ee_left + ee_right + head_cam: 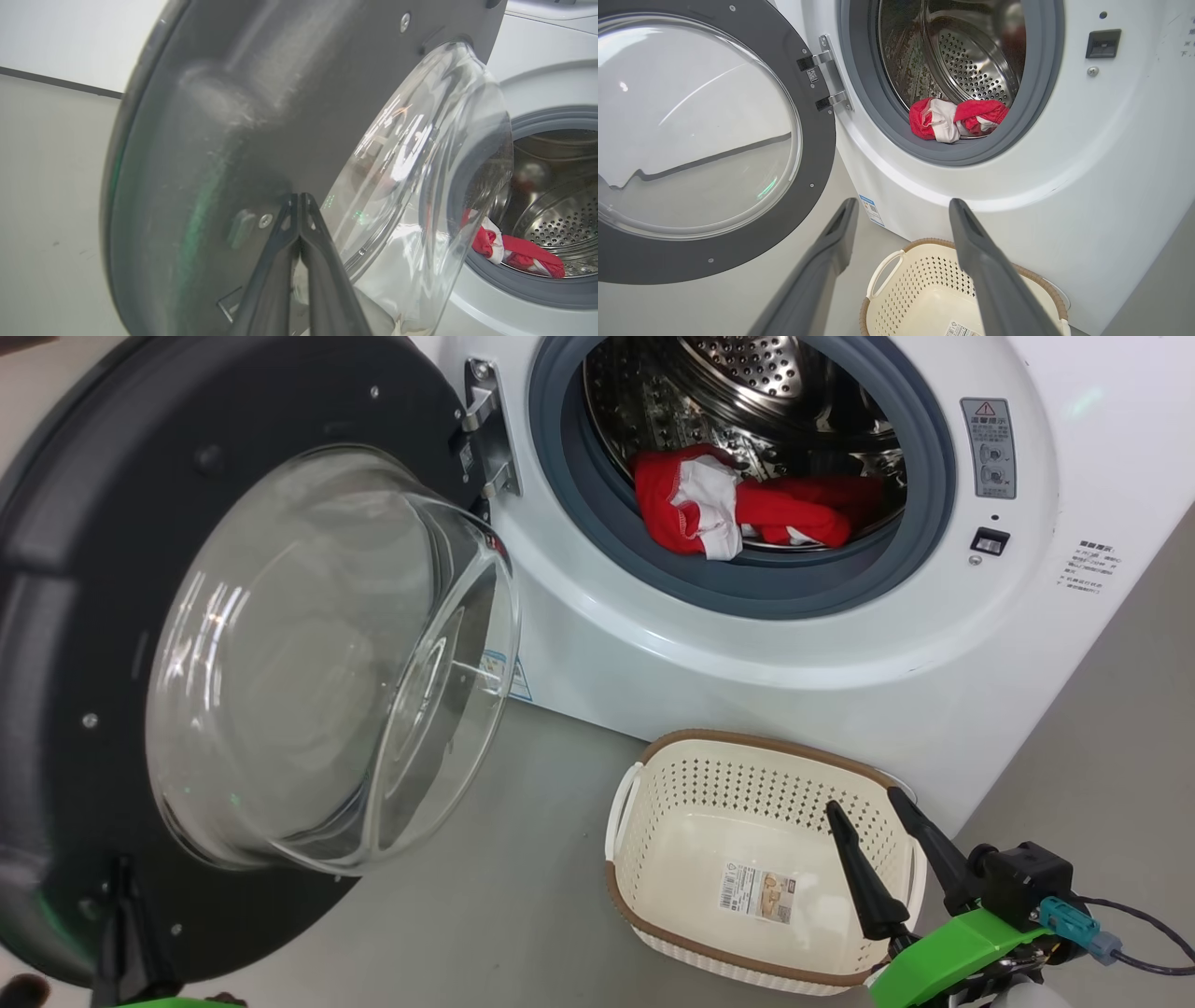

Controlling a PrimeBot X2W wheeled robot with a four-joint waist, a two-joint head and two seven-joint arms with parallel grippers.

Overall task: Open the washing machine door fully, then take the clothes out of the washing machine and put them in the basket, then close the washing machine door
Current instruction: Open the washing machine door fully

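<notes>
At the front of the washing machine [747,653], the washing machine door [75,569] stands swung well out on its hinge [485,439], and its glass bowl [308,663] bulges toward the head camera. The left end effector [299,205] has its two fingers pressed together with nothing between them. Its tips are up against the door's dark inner face just beside the bowl, though the wrist view is too close to say whether they actually touch. This looks like the tail of the door-opening step, with a push from inside to carry the door fully back. The clothes [672,504], a red and white bundle, lie at the front lip of the steel drum [747,373], resting on the grey-blue rubber ring [579,523]. The basket [747,742] sits empty on the floor [523,859], close against the machine below the opening. The right end effector [864,801] hangs above the basket with its fingers spread wide, holding nothing. Once the door is clear, the next move probably calls for that arm to rise, reach into the opening and close on the bundle's near edge, without snagging the ring.
</notes>
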